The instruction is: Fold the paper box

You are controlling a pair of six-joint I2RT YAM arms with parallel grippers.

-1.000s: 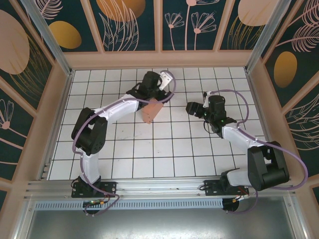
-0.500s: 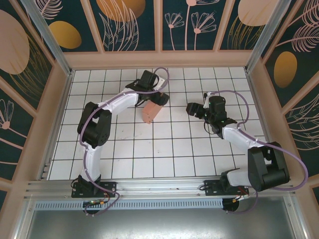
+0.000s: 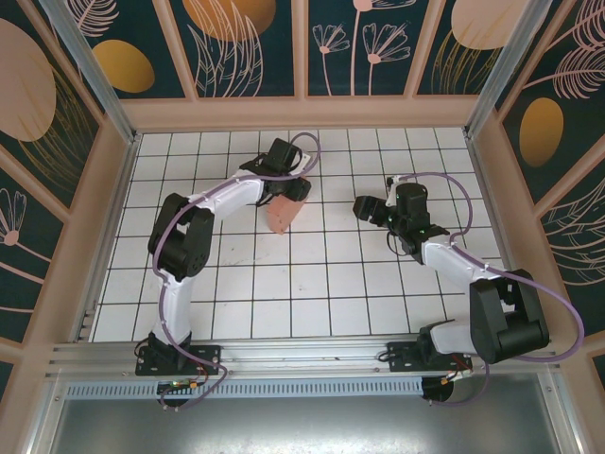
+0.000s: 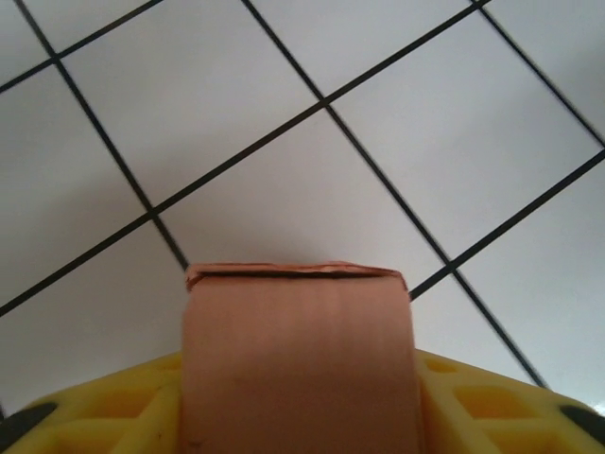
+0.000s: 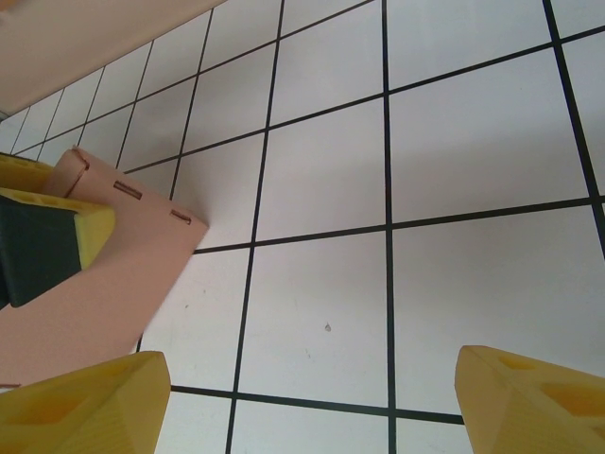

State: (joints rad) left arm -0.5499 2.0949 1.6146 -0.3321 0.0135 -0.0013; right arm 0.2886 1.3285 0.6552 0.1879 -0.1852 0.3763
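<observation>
2 tools over the white tiled desk (image 3: 331,293), well apart: left tool (image 3: 291,189) near the far middle, right tool (image 3: 367,208) off to its right. Grips the paper box (image 3: 282,216) with the left tool, still closing on the upper end. Holds it as a salmon-pink box, already folded up, slanting down from the tool toward the near side of the desk. Contact between its lower end and the tiles: cannot tell from above.

From the left wrist, clamps the cardboard between 2 yellow fingers (image 4: 492,407), 1 on either side, with the free end jutting past them over the tiles. Shows a thin dark seam along that end, layers pressed close.

Holds nothing in the right tool. From the right wrist, spreads its 2 yellow fingers (image 5: 85,407) wide, 1 at each lower corner, with bare tiles between them. Catches the box at the left of that view, near but apart from the right tool, with 3 short slits in a row near 1 edge. Presses a yellow finger of the left tool, black pad behind it, against the flat side of the box there.
</observation>
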